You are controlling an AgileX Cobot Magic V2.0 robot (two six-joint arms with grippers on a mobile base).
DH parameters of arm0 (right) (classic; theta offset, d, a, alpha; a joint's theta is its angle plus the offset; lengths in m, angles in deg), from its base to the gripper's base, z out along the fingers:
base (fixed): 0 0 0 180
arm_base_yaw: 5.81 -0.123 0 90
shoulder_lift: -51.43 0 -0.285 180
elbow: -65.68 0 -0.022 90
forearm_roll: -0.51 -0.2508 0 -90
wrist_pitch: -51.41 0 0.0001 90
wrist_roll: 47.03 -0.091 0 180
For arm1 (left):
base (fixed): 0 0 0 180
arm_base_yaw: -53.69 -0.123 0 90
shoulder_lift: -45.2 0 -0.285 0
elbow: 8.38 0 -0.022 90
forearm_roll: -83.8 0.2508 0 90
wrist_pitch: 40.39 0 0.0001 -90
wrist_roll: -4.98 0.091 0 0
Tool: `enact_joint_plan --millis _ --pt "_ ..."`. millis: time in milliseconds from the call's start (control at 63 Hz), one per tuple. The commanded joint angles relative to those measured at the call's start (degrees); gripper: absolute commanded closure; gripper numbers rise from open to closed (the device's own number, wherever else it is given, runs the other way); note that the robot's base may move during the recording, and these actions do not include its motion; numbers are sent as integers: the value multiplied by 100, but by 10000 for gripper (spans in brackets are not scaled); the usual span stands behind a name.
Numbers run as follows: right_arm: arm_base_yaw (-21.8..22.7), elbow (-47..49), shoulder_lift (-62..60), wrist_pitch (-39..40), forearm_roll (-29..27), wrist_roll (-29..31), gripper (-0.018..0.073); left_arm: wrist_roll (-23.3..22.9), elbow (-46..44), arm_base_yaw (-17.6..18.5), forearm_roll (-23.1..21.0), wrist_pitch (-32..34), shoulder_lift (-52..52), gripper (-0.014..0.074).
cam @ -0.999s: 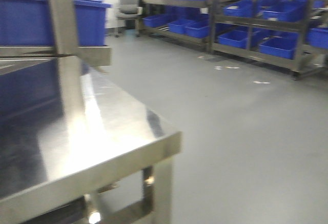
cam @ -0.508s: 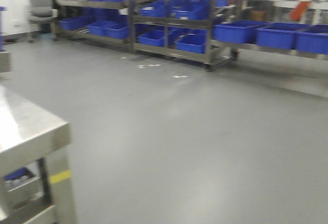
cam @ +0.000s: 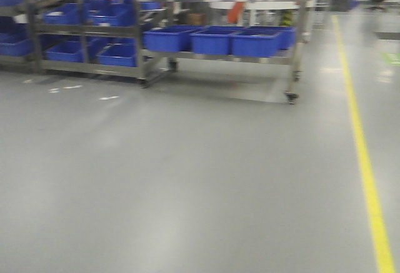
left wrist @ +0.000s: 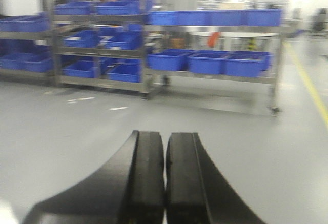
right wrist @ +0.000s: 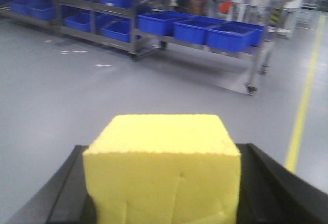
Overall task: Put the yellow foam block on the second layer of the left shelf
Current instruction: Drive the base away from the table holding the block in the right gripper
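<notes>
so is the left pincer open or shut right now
Shut. In the left wrist view the left pincer has its two black fingers pressed together, with nothing between them.

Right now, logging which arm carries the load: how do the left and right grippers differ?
The left gripper has fingers pressed together, empty; the right gripper has fingers spread around the yellow foam block. Left fingers show plainly; right fingers are mostly hidden by it. Both are black.
</notes>
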Motion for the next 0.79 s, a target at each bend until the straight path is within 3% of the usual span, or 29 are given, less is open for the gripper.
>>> enact_joint_plan --millis 0,777 --pt "35 148 29 508 34 44 109 -19 141 -9 -32 461 -113 472" --pt "35 148 29 508 34 44 109 -19 141 -9 -32 461 -113 472"
